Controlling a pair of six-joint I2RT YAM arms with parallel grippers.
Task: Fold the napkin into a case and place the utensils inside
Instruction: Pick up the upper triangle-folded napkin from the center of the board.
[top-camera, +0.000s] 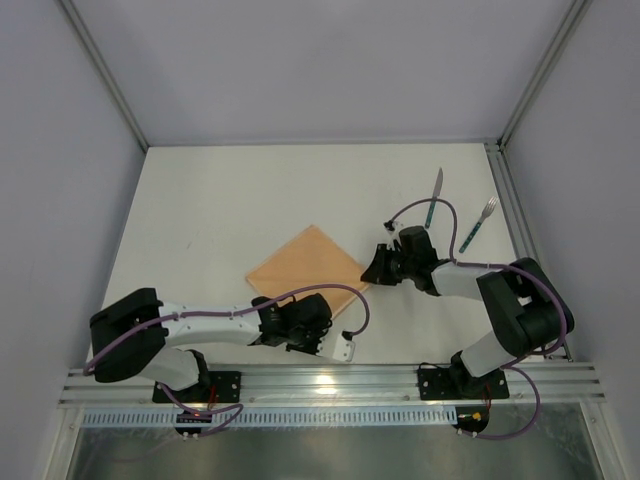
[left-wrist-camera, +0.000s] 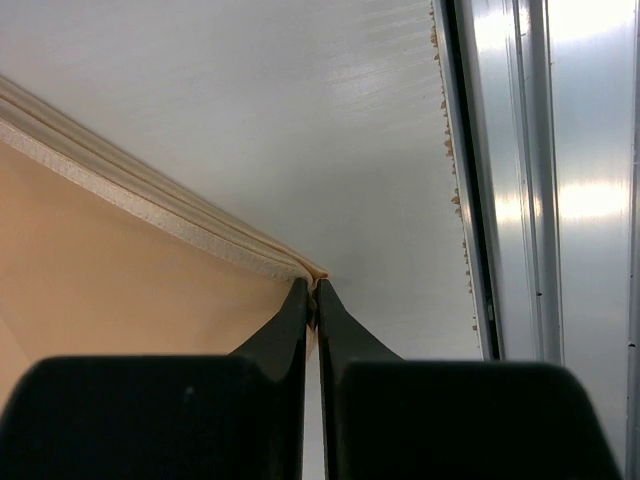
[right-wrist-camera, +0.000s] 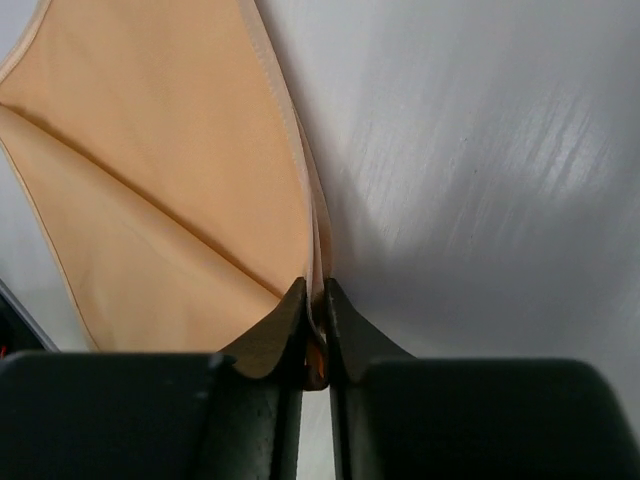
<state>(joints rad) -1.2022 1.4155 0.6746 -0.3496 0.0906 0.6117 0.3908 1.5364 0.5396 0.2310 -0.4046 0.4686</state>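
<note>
The peach-orange napkin (top-camera: 305, 265) lies folded in layers as a diamond on the white table. My left gripper (top-camera: 318, 318) is shut on its near corner; the left wrist view shows the stacked hems of the napkin (left-wrist-camera: 120, 290) running into the pinched tips of the gripper (left-wrist-camera: 313, 290). My right gripper (top-camera: 375, 270) is shut on the napkin's right corner, and in the right wrist view the cloth (right-wrist-camera: 170, 180) is squeezed between the jaws of that gripper (right-wrist-camera: 313, 295). Of the utensils, the knife (top-camera: 435, 197) and fork (top-camera: 478, 225) lie at the far right, apart from the cloth.
An aluminium rail (top-camera: 330, 385) runs along the near edge behind the arm bases, also seen as the rail (left-wrist-camera: 540, 180) at the right of the left wrist view. A frame post (top-camera: 505, 200) borders the table's right side, close to the fork.
</note>
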